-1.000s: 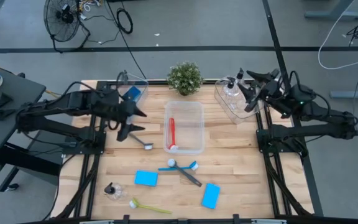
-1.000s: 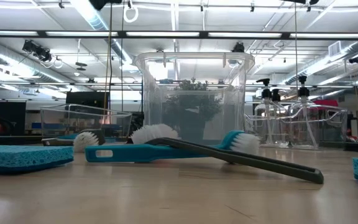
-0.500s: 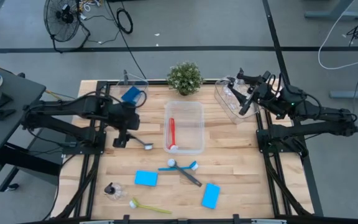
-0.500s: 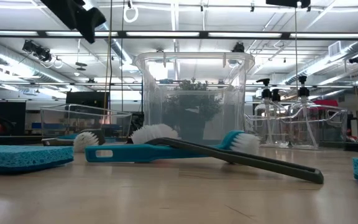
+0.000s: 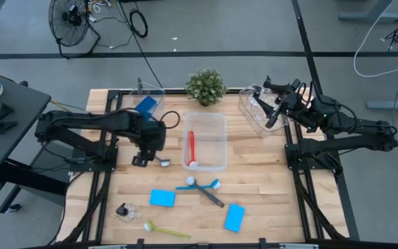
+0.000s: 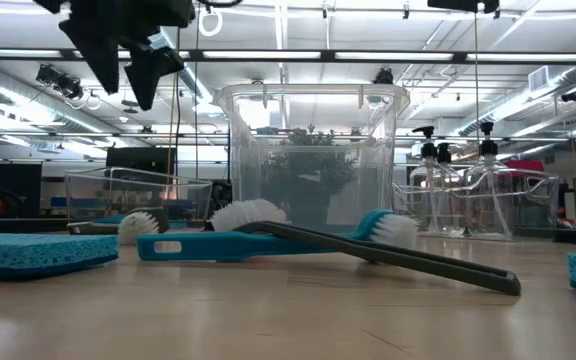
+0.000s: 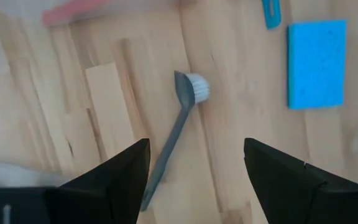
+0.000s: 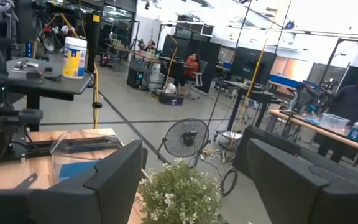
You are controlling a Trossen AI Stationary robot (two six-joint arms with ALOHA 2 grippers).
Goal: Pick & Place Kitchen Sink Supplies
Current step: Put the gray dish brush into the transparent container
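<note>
A thin grey brush [image 5: 159, 160] [image 7: 178, 127] lies flat on the wooden table, left of the middle clear bin [image 5: 220, 121]. My left gripper [image 5: 142, 158] [image 7: 196, 146] [image 6: 126, 92] hangs open above the brush's handle, fingers pointing down and touching nothing. My right gripper [image 5: 268, 104] [image 8: 194, 143] waits open and level over the right bin [image 5: 249, 116], which holds clear pump bottles [image 6: 438, 190]. A red brush [image 5: 191, 149] lies in the middle bin. A blue brush [image 5: 209, 185] and another grey brush [image 5: 211, 196] lie crossed in the table's middle.
Blue sponges [image 5: 162, 198] [image 5: 234, 217] lie toward the near edge, beside a pump bottle [image 5: 124, 210] and a yellow-green brush [image 5: 166, 230]. The far-left bin [image 5: 159, 92] holds a blue sponge [image 5: 146, 105]. A potted plant [image 5: 205, 86] stands at the far edge.
My left gripper has come down and toward the table's near edge, tipping from a slant until its fingers point almost straight down over the grey brush. It has stayed open. Nothing on the table has moved.
</note>
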